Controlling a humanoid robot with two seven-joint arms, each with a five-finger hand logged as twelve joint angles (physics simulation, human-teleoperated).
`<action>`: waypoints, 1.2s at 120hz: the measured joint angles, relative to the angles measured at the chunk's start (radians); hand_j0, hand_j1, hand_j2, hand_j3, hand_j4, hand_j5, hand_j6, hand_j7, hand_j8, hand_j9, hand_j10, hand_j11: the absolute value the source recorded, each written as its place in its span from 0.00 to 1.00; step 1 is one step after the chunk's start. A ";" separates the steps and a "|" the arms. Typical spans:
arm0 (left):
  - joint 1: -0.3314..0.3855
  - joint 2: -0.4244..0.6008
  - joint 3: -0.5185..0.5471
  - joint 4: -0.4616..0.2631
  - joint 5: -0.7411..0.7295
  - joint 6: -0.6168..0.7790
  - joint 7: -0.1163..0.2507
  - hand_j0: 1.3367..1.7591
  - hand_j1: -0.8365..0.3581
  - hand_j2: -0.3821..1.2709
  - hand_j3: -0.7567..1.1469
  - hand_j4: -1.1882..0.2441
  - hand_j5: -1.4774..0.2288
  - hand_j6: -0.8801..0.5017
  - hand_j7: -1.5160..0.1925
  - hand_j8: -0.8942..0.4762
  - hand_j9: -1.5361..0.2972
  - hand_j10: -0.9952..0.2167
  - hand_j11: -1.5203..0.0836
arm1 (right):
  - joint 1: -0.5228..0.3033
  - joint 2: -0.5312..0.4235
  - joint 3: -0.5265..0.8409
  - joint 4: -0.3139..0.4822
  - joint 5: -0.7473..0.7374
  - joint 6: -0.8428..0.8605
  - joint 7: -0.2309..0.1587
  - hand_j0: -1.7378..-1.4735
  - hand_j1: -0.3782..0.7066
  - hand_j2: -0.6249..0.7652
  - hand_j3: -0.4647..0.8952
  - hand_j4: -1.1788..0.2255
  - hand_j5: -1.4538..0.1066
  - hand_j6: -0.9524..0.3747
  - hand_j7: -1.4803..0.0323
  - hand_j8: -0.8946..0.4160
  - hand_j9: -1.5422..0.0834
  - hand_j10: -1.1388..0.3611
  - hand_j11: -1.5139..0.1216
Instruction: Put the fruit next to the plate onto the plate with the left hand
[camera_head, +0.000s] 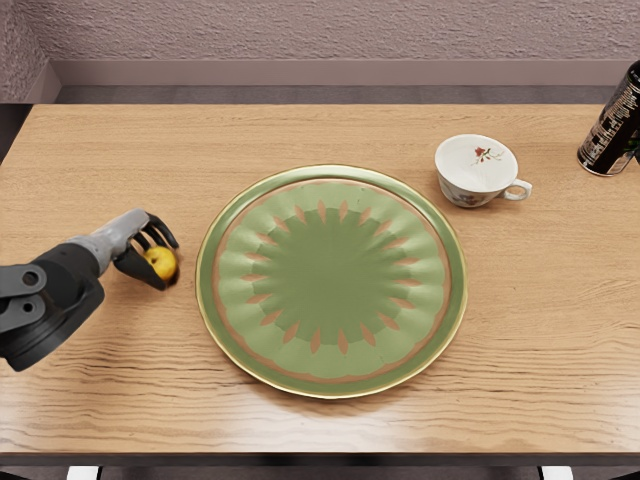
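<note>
Under the left hand (148, 250), 1 wide wooden table (120, 150), grain running side to side. Just right of the hand, 1 large round plate (331, 280): green, gold-rimmed, ringed with reddish petal marks, lying flat. Behind the hand, toward the picture's left edge, the grey left arm (45, 300), slanting in low over the wood. Far to the hand's right and further back, past the plate, 1 dark can (612, 125) with pale lettering, partly cut off by the picture's edge. Nearer than the can but still well apart from the hand, beside the plate's far right rim, 1 white cup (477, 170), upright, red motif inside, handle pointing away from the hand.

Then the hand itself: dark fingers curled closely round 1 small yellow fruit (161, 262), some over its top, the thumb beneath. Holds the fruit at the fingertips, just off the plate's left rim and not on the plate. Cannot tell whether resting on the wood or raised a little.
</note>
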 joint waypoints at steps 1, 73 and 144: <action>-0.001 0.000 0.001 0.000 -0.001 0.000 0.000 0.75 0.47 0.43 0.40 0.39 0.39 0.28 0.41 0.29 0.38 0.31 0.43 | 0.000 0.000 0.000 0.000 0.000 0.000 0.000 0.30 0.04 0.45 0.34 0.83 0.92 0.71 0.97 0.67 0.94 0.75 0.91; -0.041 0.014 0.001 -0.012 -0.006 -0.032 -0.006 0.76 0.48 0.42 0.40 0.39 0.37 0.29 0.40 0.29 0.38 0.30 0.43 | 0.000 0.000 0.000 0.000 0.000 0.000 0.000 0.30 0.04 0.45 0.34 0.83 0.92 0.71 0.97 0.67 0.94 0.75 0.91; -0.090 0.015 -0.016 -0.034 -0.009 -0.072 -0.006 0.76 0.48 0.42 0.40 0.39 0.37 0.29 0.40 0.29 0.38 0.30 0.43 | 0.000 0.000 0.000 0.000 0.000 0.000 0.000 0.30 0.04 0.45 0.34 0.83 0.92 0.71 0.97 0.67 0.94 0.75 0.91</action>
